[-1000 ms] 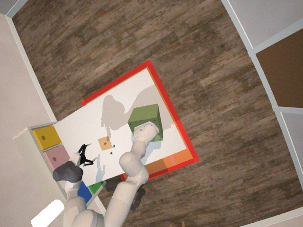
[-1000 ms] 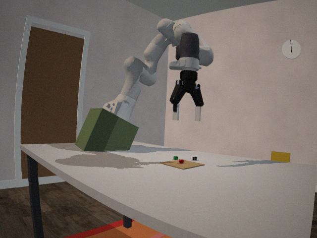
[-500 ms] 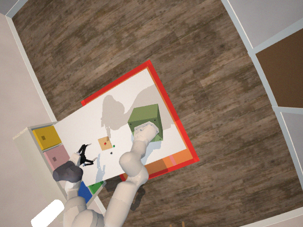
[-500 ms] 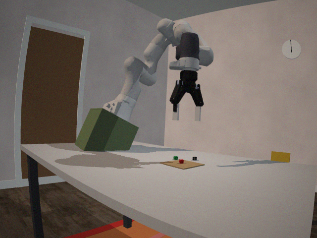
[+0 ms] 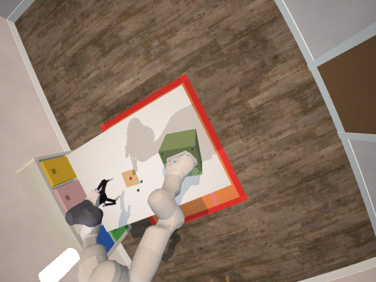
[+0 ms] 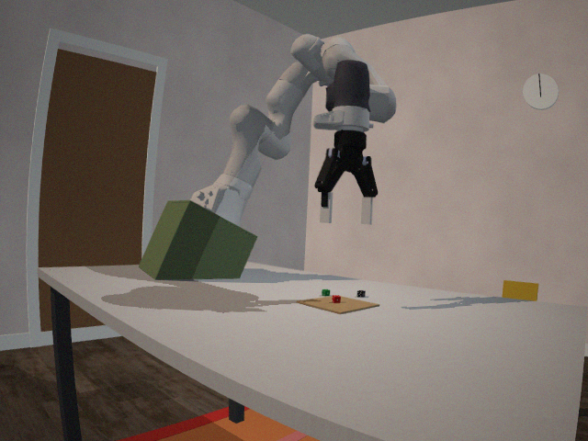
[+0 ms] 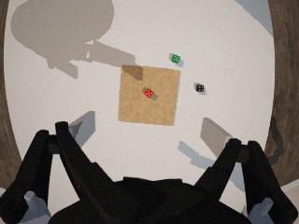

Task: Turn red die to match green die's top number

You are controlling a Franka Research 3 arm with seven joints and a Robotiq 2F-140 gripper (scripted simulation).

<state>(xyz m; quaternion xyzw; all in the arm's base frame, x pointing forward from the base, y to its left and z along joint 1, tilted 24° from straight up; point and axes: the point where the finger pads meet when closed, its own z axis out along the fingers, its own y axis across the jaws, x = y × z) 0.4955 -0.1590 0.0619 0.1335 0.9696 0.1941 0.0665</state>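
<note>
The red die [image 7: 149,93] lies on the tan mat [image 7: 152,97], near the mat's middle; it also shows in the side view [image 6: 336,299] and from above [image 5: 130,178]. The green die [image 7: 176,59] [image 6: 325,292] lies on the white table just off the mat's far corner. A black die [image 7: 200,88] [image 6: 361,293] lies on the table beside the mat. The dice faces show white pips in the wrist view. My gripper [image 6: 345,219] [image 5: 109,188] hangs high above the table, fingers wide open and empty, pointing down.
A green box [image 6: 197,242] holds the arm's base at the table's back. A yellow block [image 6: 520,289] shows at the far right edge. Coloured bins [image 5: 57,170] stand beside the table. The mat [image 6: 338,304] lies flat.
</note>
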